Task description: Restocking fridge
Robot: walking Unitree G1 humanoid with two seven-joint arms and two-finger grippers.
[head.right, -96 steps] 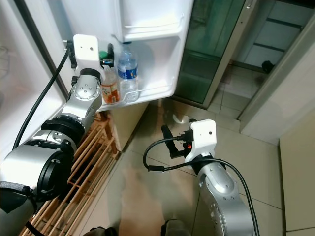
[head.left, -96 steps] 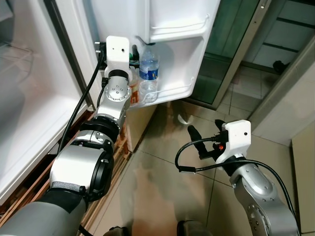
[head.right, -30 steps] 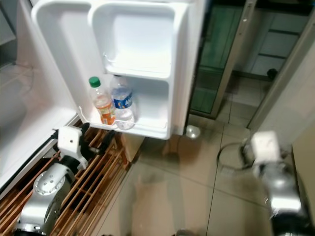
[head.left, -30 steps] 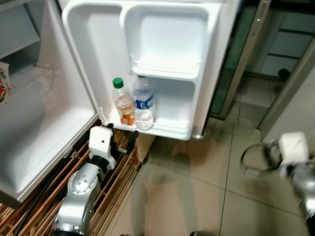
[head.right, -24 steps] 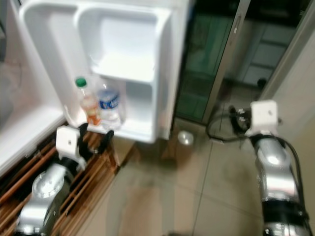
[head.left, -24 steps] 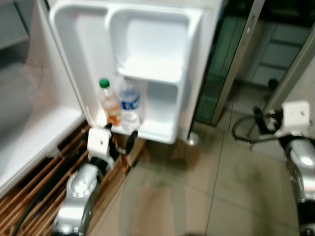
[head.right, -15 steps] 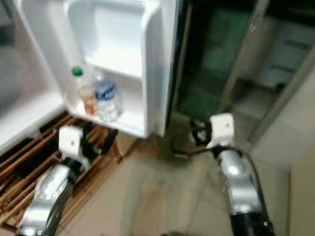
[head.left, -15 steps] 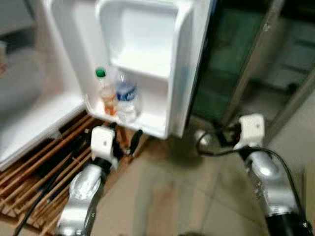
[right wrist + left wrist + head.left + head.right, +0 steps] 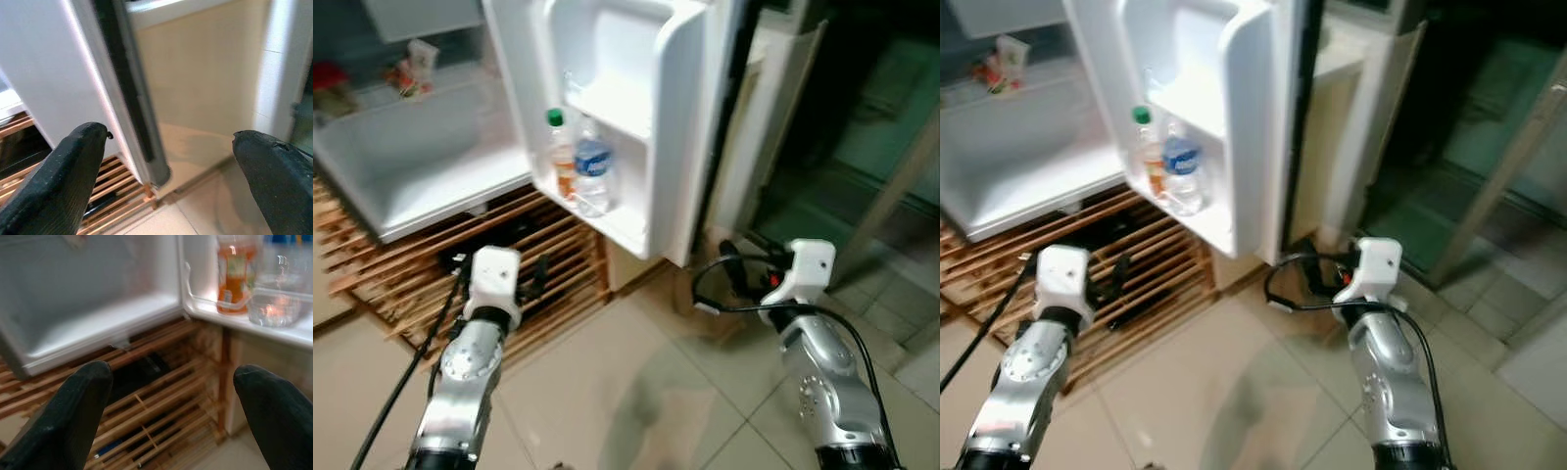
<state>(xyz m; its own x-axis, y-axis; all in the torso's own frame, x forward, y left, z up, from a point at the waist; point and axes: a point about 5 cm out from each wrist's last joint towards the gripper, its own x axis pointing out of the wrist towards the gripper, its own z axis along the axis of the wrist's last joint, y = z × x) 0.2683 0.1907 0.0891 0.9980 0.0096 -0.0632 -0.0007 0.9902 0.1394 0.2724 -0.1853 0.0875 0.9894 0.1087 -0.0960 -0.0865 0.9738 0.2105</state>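
Observation:
The white fridge door (image 9: 680, 117) stands open. On its lower shelf an orange drink bottle (image 9: 560, 157) with a green cap stands beside a clear water bottle (image 9: 593, 176) with a blue label. My left gripper (image 9: 534, 278) is held low in front of the wooden pallet, below and left of the door shelf, open and empty. In the left wrist view its fingers (image 9: 73, 411) are spread wide, with the orange bottle (image 9: 234, 276) beyond them. My right gripper (image 9: 742, 257) is open and empty near the floor, by the door's outer edge (image 9: 128, 98).
The fridge cabinet (image 9: 421, 147) lies open at the left, with small packets (image 9: 411, 64) at its back. It rests on a slatted wooden pallet (image 9: 524, 245). A beige cabinet (image 9: 1356, 117) and a dark glass doorway (image 9: 862, 117) stand to the right. Tiled floor (image 9: 636, 392) spreads below.
The camera has swung and pulled back, so the whole scene shifted. My left gripper dropped from the door shelf to pallet height. My right gripper has come in toward the door's edge.

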